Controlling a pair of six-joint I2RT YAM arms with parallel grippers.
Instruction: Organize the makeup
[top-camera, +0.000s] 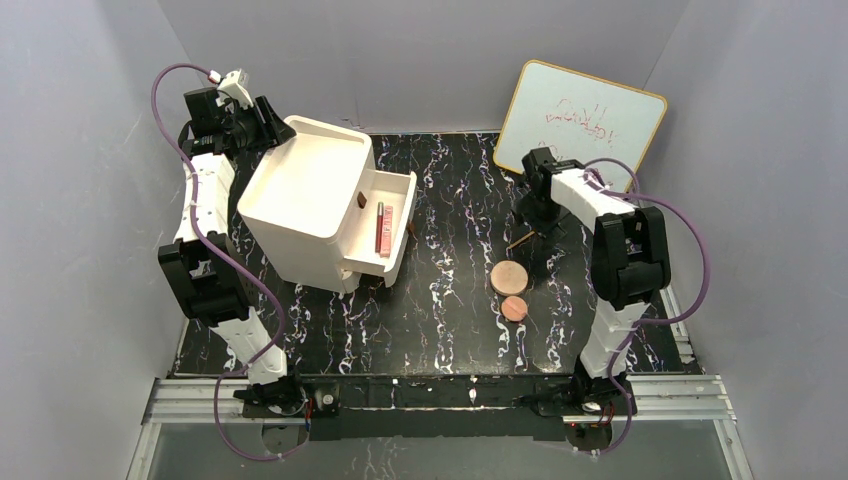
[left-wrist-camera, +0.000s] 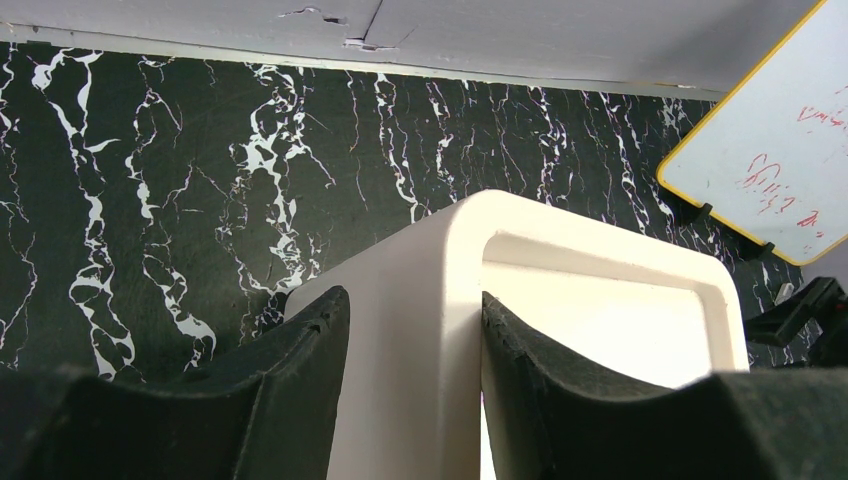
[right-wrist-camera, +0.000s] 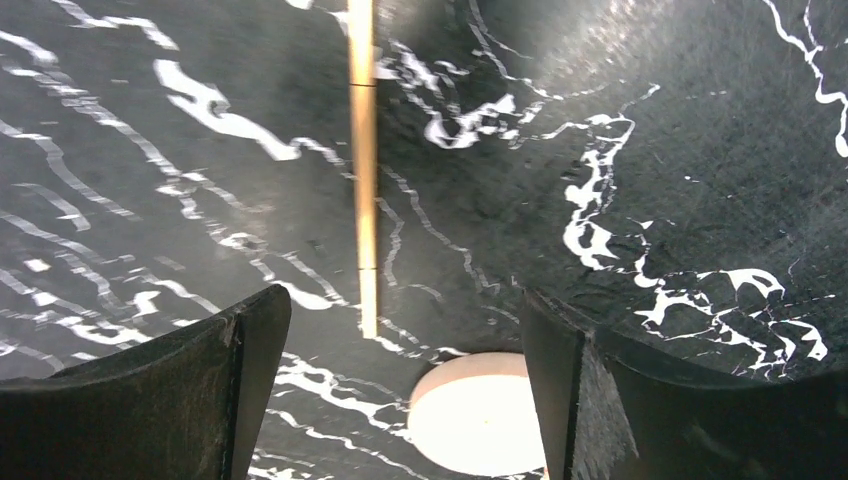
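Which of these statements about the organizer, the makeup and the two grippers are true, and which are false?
1. The left gripper is clamped on a wall of the white organizer. True.
2. The drawer is shut. False: it is pulled open, with a pink stick lying inside.
3. The larger disc and the smaller disc both lie on the table. True.
4. The right gripper holds the slim stick. False: its jaws are open and the stick lies on the table.
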